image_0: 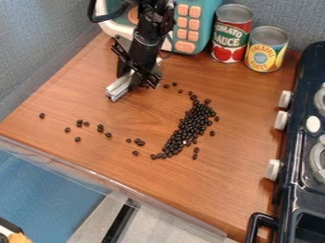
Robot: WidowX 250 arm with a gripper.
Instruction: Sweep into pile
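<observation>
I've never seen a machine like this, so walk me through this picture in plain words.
A fixed camera looks down at a slant on a wooden surface. The black machine coming in from the top is a robot arm, ending in a gripper. A pale piece is at its lower end; I can't tell whether it's a held tool. Many small dark beans lie in a long heap, with others scattered, mostly to the picture's left. Behind stand two cans and a teal toy appliance; at right, a toy stove.
</observation>
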